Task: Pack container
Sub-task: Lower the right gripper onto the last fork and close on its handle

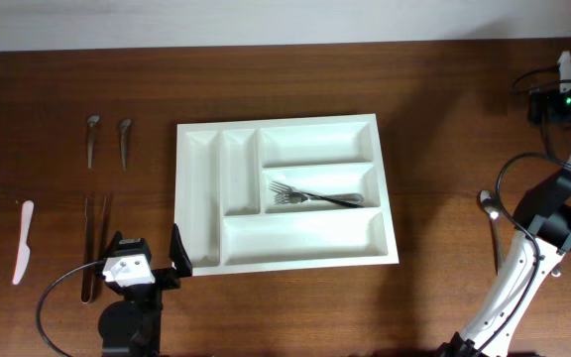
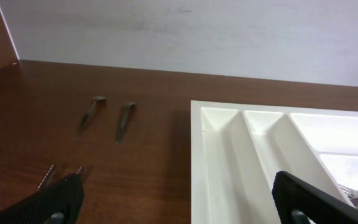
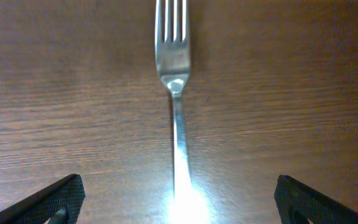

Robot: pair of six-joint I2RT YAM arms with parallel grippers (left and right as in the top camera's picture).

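Left claw (image 2: pixel 184 208) fingers are spread wide, holding nothing. Just ahead sits the white container (image 2: pixel 229 146), its left edge between the fingers. Farther ahead, to the left, a small metal utensil (image 2: pixel 91 112) and its twin (image 2: pixel 125 119) lie on the desk (image 2: pixel 36 93). Right claw (image 3: pixel 179 202) is spread wide too, a fork (image 3: pixel 173 62) lying ahead between its fingers.

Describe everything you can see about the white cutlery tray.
The cutlery tray is a large white rectangle, glossy like plastic, lying flat on the brown wooden table, slightly askew. It has five compartments: two narrow upright ones on the left, three wide crosswise ones on the right. Only the middle wide one holds anything: a metal fork, possibly more than one. The open left end effector hovers by its near-left corner, contact unclear.
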